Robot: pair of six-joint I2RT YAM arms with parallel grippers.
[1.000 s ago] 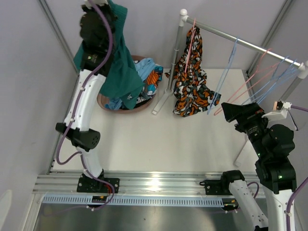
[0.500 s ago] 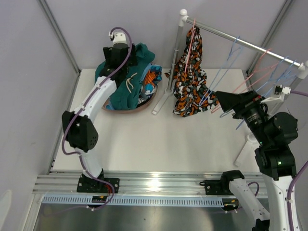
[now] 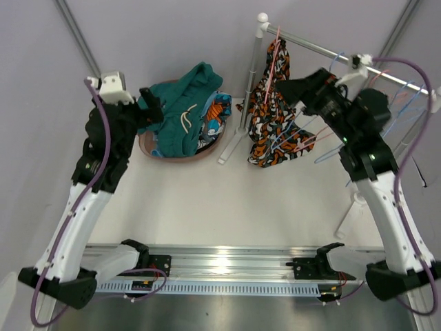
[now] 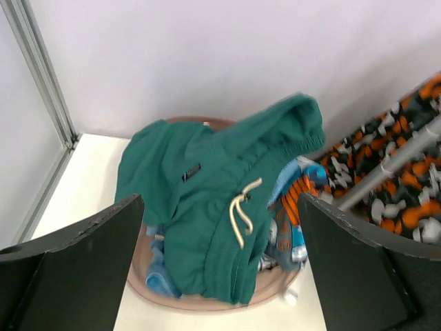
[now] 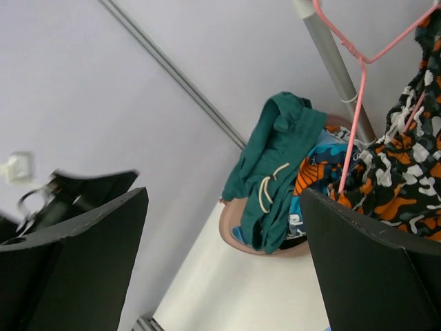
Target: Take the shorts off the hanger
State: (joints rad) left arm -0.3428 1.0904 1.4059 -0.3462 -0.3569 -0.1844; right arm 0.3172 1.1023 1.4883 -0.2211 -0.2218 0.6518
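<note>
The camouflage shorts (image 3: 272,121) hung from a pink hanger (image 3: 274,52) on the rail (image 3: 324,48) near the tabletop's (image 3: 241,200) far edge, long axis vertical, legs pointing down. The teal shorts (image 3: 180,114) lay draped over the basket (image 3: 180,156) at the far-left corner, lengthwise near-to-far. The left fingers (image 4: 69,269) and right fingers (image 5: 69,262) were spread wide, pinching nothing.

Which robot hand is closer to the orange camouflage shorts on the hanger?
Right. The right gripper hangs just beside the camouflage shorts, up high; the left gripper is away by the basket with the teal shorts.
</note>
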